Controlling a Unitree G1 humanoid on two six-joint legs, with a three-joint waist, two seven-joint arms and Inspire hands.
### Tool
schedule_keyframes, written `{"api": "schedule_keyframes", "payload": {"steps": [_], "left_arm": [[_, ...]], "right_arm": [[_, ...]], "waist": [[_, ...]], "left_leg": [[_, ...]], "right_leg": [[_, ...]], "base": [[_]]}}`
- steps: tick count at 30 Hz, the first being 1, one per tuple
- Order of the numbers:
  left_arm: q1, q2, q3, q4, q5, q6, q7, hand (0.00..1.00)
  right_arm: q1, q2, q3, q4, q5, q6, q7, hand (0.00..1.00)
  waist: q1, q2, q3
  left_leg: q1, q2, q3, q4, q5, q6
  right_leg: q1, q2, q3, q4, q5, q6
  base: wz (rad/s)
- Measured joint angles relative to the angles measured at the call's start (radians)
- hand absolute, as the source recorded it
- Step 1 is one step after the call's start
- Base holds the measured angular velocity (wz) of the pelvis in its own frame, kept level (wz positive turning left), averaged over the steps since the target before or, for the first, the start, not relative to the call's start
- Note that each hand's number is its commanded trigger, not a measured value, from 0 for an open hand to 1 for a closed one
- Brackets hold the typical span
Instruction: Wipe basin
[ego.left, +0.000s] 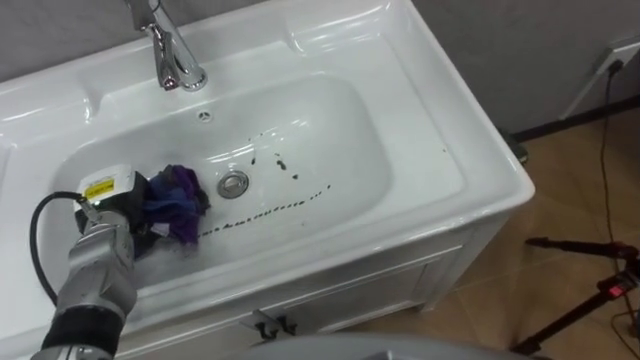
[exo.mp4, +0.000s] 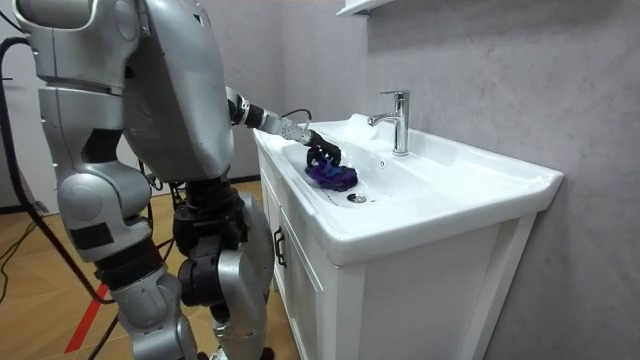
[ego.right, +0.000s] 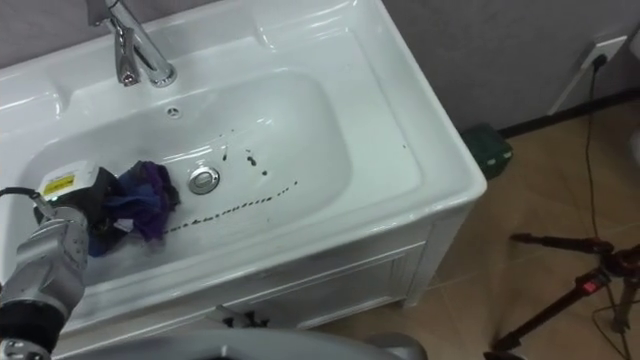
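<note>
Left hand (ego.left: 118, 205) sits low at the left end of the basin (ego.left: 340, 130), fingers curled on a bunched purple cloth (ego.left: 180, 200) pressed to the basin floor. Dark streak (ego.left: 270, 208) begins just right of the cloth and passes in front of the drain (ego.left: 232, 184), long axis left to right. The next wipe likely calls for a rightward sweep along that line.

- cloth (ego.left: 178, 198): purple and blue
- left hand (ego.left: 120, 200): black, with a yellow label (ego.left: 99, 187)
- basin (ego.left: 420, 150): white, with dark specks (ego.left: 270, 208) beyond the hand
- tap (ego.left: 172, 55): silver
</note>
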Motion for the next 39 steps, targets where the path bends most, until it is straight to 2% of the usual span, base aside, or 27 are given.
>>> {"api": "schedule_keyframes", "payload": {"steps": [9, 14, 19, 22, 25, 31, 36, 39], "left_arm": [[-0.015, -0.006, -0.003, 0.004, -0.008, 0.018, -0.035, 1.00], [-0.031, -0.006, -0.006, -0.008, -0.011, 0.055, -0.101, 1.00], [-0.050, 0.003, -0.034, -0.044, -0.049, 0.069, -0.161, 1.00], [-0.057, 0.002, -0.064, -0.054, -0.054, 0.070, -0.190, 1.00], [-0.063, 0.005, -0.094, -0.067, -0.106, 0.071, -0.210, 1.00], [-0.058, 0.005, -0.167, -0.155, -0.116, 0.065, -0.290, 1.00], [-0.061, -0.015, -0.234, -0.246, -0.119, 0.050, -0.338, 1.00], [-0.063, -0.029, -0.242, -0.270, -0.119, 0.031, -0.349, 1.00]], "right_arm": [[-0.018, -0.002, 0.016, 0.000, 0.003, 0.010, 0.012, 0.00], [-0.034, 0.004, 0.019, -0.010, -0.041, 0.011, 0.023, 0.00], [-0.049, 0.001, 0.019, -0.009, -0.038, 0.017, 0.016, 0.00], [-0.056, 0.003, 0.021, -0.006, -0.038, 0.015, 0.006, 0.00], [-0.060, 0.002, 0.023, 0.000, -0.038, 0.008, 0.005, 0.00], [-0.063, 0.001, 0.057, 0.001, -0.037, -0.004, 0.032, 0.00], [-0.087, 0.001, 0.102, 0.009, -0.037, -0.032, 0.034, 0.00], [-0.114, 0.003, 0.103, 0.036, -0.036, -0.038, 0.031, 0.00]], "waist": [[-0.004, -0.001, -0.0041], [-0.029, -0.018, -0.0061], [-0.040, -0.027, -0.0049], [-0.050, -0.026, -0.0042], [-0.054, -0.024, -0.0031], [-0.056, -0.021, 0.0009], [-0.058, -0.015, 0.0124], [-0.058, -0.016, 0.0133]], "left_leg": [[-0.007, 0.000, -0.011, 0.001, 0.000, 0.000], [-0.008, -0.003, -0.010, 0.002, 0.000, -0.001], [-0.010, -0.001, -0.001, 0.003, 0.000, -0.001], [-0.010, -0.001, 0.011, 0.003, 0.000, -0.001], [-0.008, -0.002, 0.014, 0.001, 0.000, -0.001], [-0.015, -0.009, 0.013, 0.001, 0.000, -0.001], [-0.038, -0.015, 0.012, 0.015, 0.000, 0.000], [-0.045, -0.018, 0.011, 0.015, 0.000, 0.000]], "right_leg": [[0.000, -0.004, -0.031, 0.001, -0.001, -0.002], [-0.011, -0.017, -0.035, 0.035, -0.018, -0.001], [-0.017, -0.021, -0.043, 0.045, -0.019, 0.000], [-0.017, -0.024, -0.050, 0.048, -0.021, 0.003], [-0.020, -0.028, -0.049, 0.056, -0.025, 0.007], [-0.035, -0.039, -0.054, 0.073, -0.033, 0.012], [-0.054, -0.048, -0.056, 0.080, -0.035, 0.017], [-0.062, -0.051, -0.055, 0.082, -0.035, 0.017]], "base": [[0.04], [0.03], [0.05], [0.09], [0.00], [0.02], [0.02], [-0.01]]}}
